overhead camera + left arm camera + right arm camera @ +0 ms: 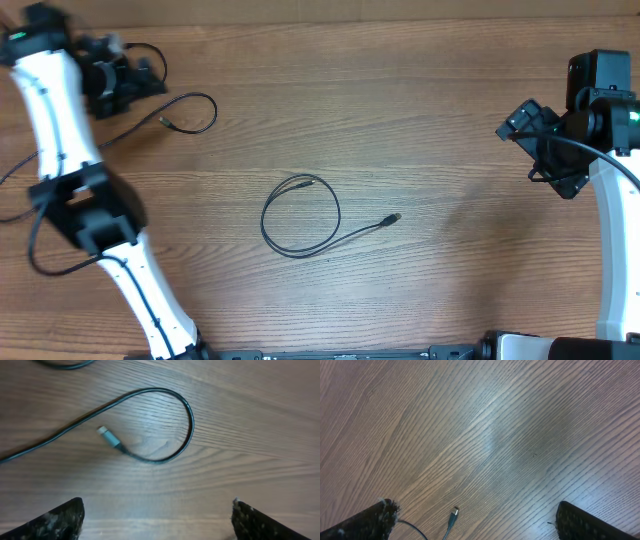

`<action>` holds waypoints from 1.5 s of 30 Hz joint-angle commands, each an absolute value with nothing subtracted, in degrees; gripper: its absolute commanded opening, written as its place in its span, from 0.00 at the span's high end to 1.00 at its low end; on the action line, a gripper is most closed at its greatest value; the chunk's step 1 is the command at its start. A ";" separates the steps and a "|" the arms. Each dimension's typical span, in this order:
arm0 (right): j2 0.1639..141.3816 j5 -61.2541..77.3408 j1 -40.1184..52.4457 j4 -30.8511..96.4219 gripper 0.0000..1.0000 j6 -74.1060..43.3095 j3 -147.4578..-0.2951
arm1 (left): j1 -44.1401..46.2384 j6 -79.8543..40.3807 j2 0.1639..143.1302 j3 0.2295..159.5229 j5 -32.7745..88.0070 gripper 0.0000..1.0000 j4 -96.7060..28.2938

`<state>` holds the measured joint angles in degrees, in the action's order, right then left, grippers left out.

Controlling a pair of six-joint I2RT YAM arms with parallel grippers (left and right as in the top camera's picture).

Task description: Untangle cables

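Observation:
One thin black cable [300, 215] lies in a loop at mid-table, its plug end [395, 217] pointing right. A second cable [195, 105] curls at the upper left, its plug [165, 122] just right of my left gripper [152, 76]. In the left wrist view this cable [187, 420] hooks round ahead of the open left gripper [157, 512], with its plug [104, 432] on the wood. My right gripper [530, 155] hangs open at the far right. In the right wrist view the right gripper [475, 515] holds nothing, and the centre cable's plug [454, 512] shows low between its fingers.
Another black cord [35, 235] loops by the middle of the left arm; I cannot tell whether it is a task cable. A further strand [65, 365] crosses the top left of the left wrist view. The wooden table [450, 70] runs on to the right.

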<state>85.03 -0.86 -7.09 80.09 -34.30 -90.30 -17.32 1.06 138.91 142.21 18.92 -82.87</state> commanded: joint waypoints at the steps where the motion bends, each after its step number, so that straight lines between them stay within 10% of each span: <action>1: 84.99 -1.43 -7.14 79.81 0.00 -34.22 -90.02 | -11.29 -7.81 142.43 142.58 0.51 0.10 -82.26; 17: 84.99 -1.43 -7.14 79.81 0.00 -34.22 -90.02 | -7.03 -35.20 149.82 142.58 -8.01 0.10 -83.13; 45: 84.99 -1.43 -7.16 79.81 0.00 -34.22 -90.02 | -10.61 -45.21 150.65 134.04 -3.60 0.28 -78.26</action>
